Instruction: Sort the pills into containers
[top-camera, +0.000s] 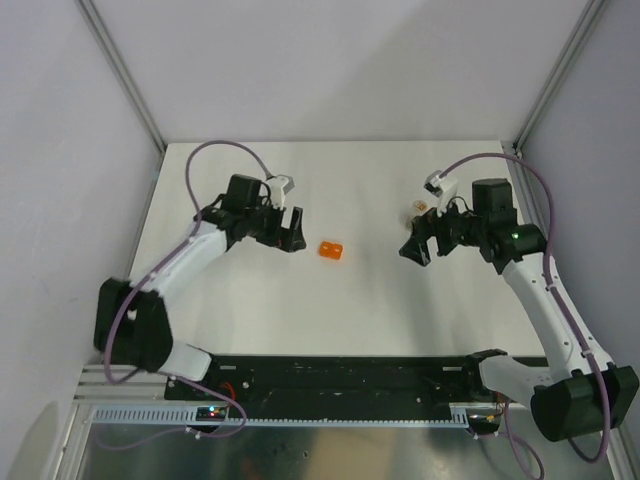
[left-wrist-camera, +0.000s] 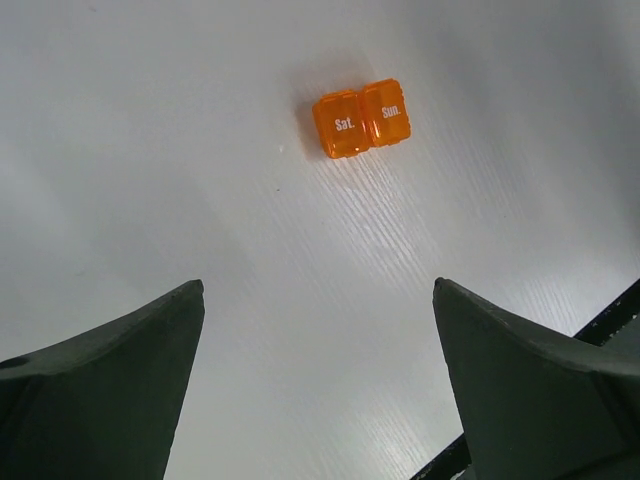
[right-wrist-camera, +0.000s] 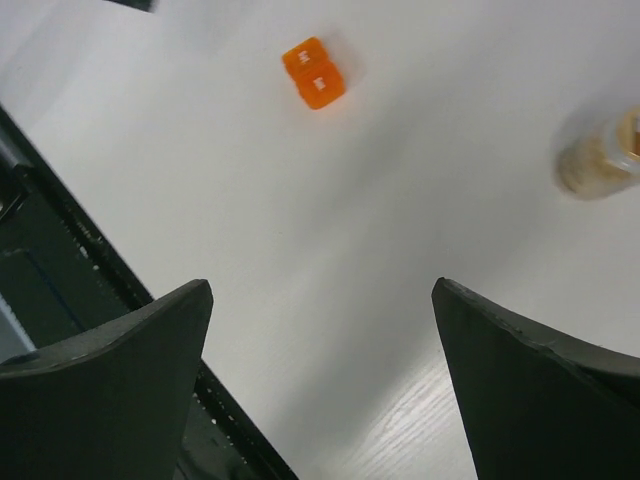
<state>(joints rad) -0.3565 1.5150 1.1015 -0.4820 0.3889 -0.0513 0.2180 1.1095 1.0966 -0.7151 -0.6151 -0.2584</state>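
The orange two-cell box (top-camera: 331, 250) lies lids shut on the white table between my grippers. It shows in the left wrist view (left-wrist-camera: 361, 118), marked "Sat." and "Sun.", and in the right wrist view (right-wrist-camera: 313, 72). A small clear vial (top-camera: 420, 209) with tan contents stands just behind my right gripper and is blurred at the right edge of the right wrist view (right-wrist-camera: 598, 155). Single pills cannot be made out. My left gripper (top-camera: 292, 231) (left-wrist-camera: 319, 285) is open and empty, just left of the box. My right gripper (top-camera: 412, 243) (right-wrist-camera: 322, 285) is open and empty, to the box's right.
The white table (top-camera: 300, 310) is walled in by pale panels with metal posts at the back corners. A black rail (top-camera: 340, 375) runs along the near edge, where the arm bases sit; it shows in the right wrist view (right-wrist-camera: 60, 270).
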